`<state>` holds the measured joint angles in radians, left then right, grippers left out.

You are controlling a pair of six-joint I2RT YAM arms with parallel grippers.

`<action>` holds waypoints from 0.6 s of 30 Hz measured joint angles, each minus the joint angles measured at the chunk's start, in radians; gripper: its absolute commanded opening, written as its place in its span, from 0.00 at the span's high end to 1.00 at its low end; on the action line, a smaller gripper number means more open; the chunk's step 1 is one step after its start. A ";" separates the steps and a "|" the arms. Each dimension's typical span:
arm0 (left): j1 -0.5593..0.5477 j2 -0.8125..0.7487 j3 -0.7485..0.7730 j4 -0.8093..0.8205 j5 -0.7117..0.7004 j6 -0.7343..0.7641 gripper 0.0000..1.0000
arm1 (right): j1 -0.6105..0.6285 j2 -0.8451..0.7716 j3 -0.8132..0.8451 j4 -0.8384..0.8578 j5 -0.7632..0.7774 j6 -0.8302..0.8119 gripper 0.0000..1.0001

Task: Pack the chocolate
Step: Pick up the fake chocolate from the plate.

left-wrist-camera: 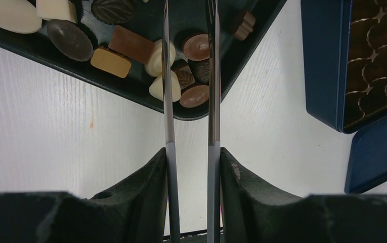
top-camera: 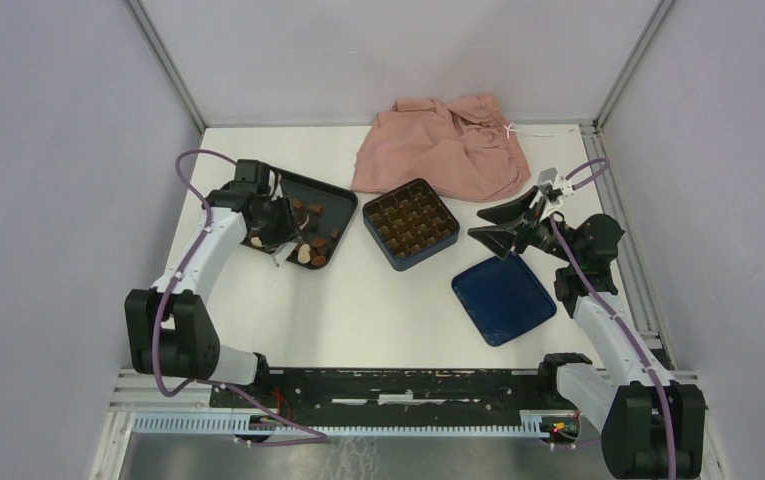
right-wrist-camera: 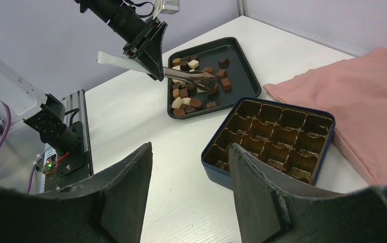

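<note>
Chocolate (left-wrist-camera: 130, 44), all in the black tray (top-camera: 326, 195), spread along one side and out into the middle: small pieces in dark brown, milk brown, tan and cream-white. Shaped as ovals, rectangles, rounded squares and one drop form; smooth, a little glossy. Only in the left wrist view: leaf veins pressed into two dark pieces, and a fluted edge on a dark oval. From above, just tiny specks.

Tray of matte black, shallow, with rounded corners, standing at the left of the white table (top-camera: 378, 310). Left gripper (left-wrist-camera: 191, 152) above it, carrying two long thin metal blades (left-wrist-camera: 169, 121), almost parallel with a narrow gap, a few pieces visible between them. Pinching one or only framing them: cannot tell. In the right wrist view, the same blades seen from the side, tips low over the pieces.

Near the tray but apart from it, the dark blue box (top-camera: 420, 258), square, with a shiny brown gridded insert (right-wrist-camera: 277, 131) of scalloped cups. Flat blue lid (top-camera: 503, 298) lying separately, toward the right. Right gripper (top-camera: 478, 224) raised just right of the box, fingers spread wide, holding nothing. Just behind the box, crumpled pink cloth (top-camera: 443, 150).
</note>
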<state>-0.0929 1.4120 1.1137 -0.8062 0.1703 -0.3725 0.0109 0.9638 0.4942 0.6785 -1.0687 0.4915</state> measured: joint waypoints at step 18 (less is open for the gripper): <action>0.000 0.053 0.024 0.000 0.000 0.015 0.61 | 0.000 0.000 -0.001 0.000 0.000 0.000 0.37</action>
<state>-0.0929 1.4654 1.1378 -0.8062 0.1699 -0.3573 0.0109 0.9642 0.4934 0.6785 -1.0691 0.4915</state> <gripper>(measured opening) 0.449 0.625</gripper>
